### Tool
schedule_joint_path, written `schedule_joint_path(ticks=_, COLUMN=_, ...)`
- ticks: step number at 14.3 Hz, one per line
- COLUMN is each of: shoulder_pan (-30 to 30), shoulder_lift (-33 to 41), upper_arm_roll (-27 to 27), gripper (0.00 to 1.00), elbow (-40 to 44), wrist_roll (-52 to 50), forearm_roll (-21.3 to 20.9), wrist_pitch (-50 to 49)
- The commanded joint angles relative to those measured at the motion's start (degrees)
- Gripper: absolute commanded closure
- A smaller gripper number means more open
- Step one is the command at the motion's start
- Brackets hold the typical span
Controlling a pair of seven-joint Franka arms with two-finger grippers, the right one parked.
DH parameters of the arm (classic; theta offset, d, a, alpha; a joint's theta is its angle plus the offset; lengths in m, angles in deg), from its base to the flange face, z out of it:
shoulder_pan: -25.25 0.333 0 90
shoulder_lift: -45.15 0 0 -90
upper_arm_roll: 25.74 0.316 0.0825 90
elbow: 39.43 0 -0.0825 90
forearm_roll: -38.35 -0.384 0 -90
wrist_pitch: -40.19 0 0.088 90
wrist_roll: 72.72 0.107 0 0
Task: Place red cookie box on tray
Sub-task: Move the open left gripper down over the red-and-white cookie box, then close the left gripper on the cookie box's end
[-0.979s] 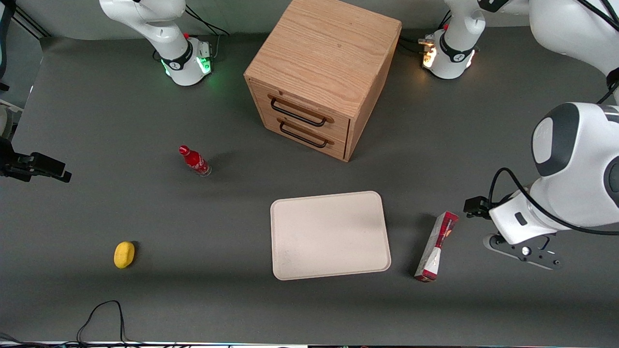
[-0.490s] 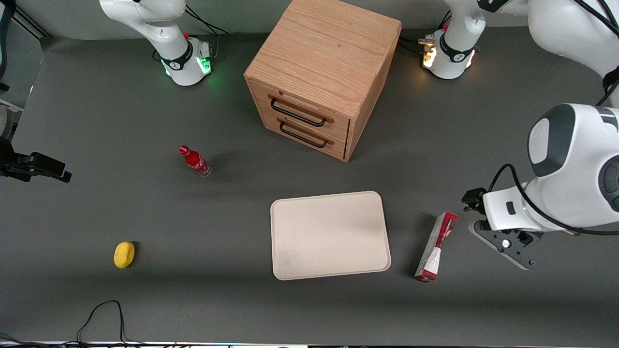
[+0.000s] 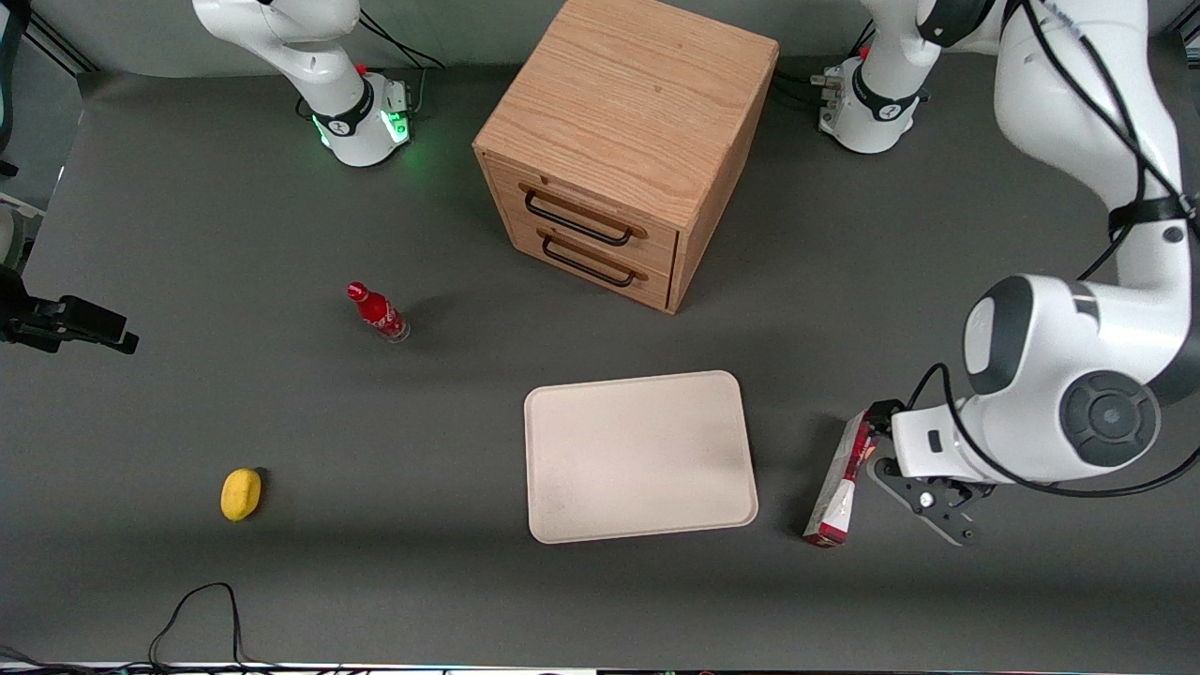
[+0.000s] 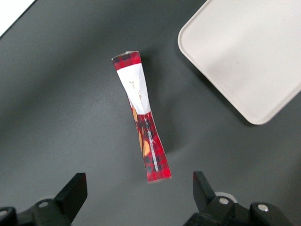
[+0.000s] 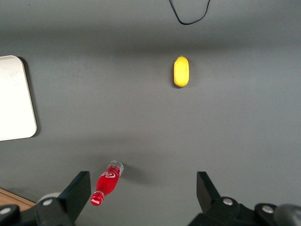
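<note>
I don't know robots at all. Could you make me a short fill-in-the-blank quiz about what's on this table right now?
1. The long, narrow red cardboard cookie box lies on the dark table beside the flat cream-white ____, not on it.
2. The left arm's two-finger gripper hangs above the cookie box with its fingers ____.
3. The wooden cabinet has ____ drawers with dark handles.
4. The small oval object toward the parked arm's end is coloured ____.

Missing words: tray; open; two; yellow

Red cookie box [image 3: 839,487]: upper end hidden under left arm's gripper [image 3: 923,502] (front view); tray [image 4: 244,56]: cut off by wrist frame edge; box print illegible
</note>
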Motion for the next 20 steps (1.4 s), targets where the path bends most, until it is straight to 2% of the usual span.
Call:
schedule_joint_path(ticks=1, shoulder_pan=-0.3, shoulder_lift=-2.6, upper_arm_roll=0.4, gripper=0.0, elbow=-0.5, wrist_roll=1.4, forearm_roll=0.2, wrist_pitch=4.4)
schedule_joint_path(ticks=8, shoulder_pan=-1.0, shoulder_lift=-7.1, upper_arm_roll=0.4, gripper=0.0, elbow=-8.7, wrist_roll=0.8, forearm_roll=0.4, wrist_pitch=17.8)
schedule_joint_path(ticks=12, shoulder_pan=-1.6, shoulder_lift=-8.0, upper_arm_roll=0.4, gripper=0.0, elbow=-9.1, wrist_roll=0.7, forearm_roll=0.0, wrist_pitch=18.4)
schedule_joint_path(ticks=13, shoulder_pan=-1.5, shoulder_lift=-8.3, upper_arm_roll=0.4, gripper=0.09, elbow=-9.0, wrist_roll=1.1, forearm_roll=-0.1, wrist_pitch=18.4)
schedule_joint_path(ticks=14, shoulder_pan=-1.5, shoulder_lift=-8.4, upper_arm_roll=0.4, gripper=0.65, elbow=-9.0, wrist_roll=1.3, forearm_roll=-0.3, wrist_pitch=18.5)
schedule_joint_path(ticks=15, shoulder_pan=-1.5, shoulder_lift=-8.3, upper_arm_roll=0.4, gripper=1.0, elbow=-9.0, wrist_roll=1.1, forearm_roll=-0.3, wrist_pitch=18.5)
schedule_joint_path(ticks=20, shoulder_pan=-1.6, shoulder_lift=-8.5, upper_arm_roll=0.4, gripper=1.0, elbow=-9.0, wrist_roll=1.4, forearm_roll=-0.9, wrist_pitch=18.5)
